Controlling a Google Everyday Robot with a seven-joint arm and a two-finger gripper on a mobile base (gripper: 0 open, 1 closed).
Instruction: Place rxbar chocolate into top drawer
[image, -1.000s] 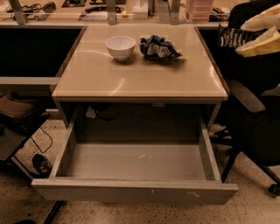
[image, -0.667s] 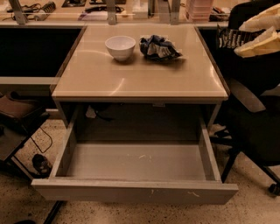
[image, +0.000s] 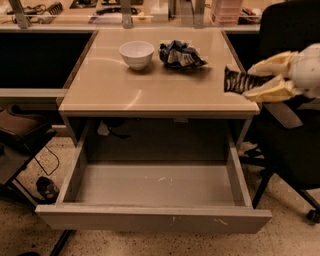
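My gripper (image: 253, 81) is at the right edge of the table (image: 150, 92), just above its front right corner. It is shut on the rxbar chocolate (image: 236, 80), a small flat black bar with pale lettering that sticks out to the left over the tabletop. The top drawer (image: 150, 219) is pulled wide open below the tabletop. Its grey inside shows only a few pale scuffs.
A white bowl (image: 136, 54) and a crumpled blue-and-white bag (image: 180, 54) sit at the back of the table. A black office chair (image: 295, 145) stands to the right of the drawer. A dark desk and floor cables (image: 47, 185) are to the left.
My gripper has moved left and down with the bar, from beside the chair's back to the table's right edge. The drawer, bowl and bag have not moved.
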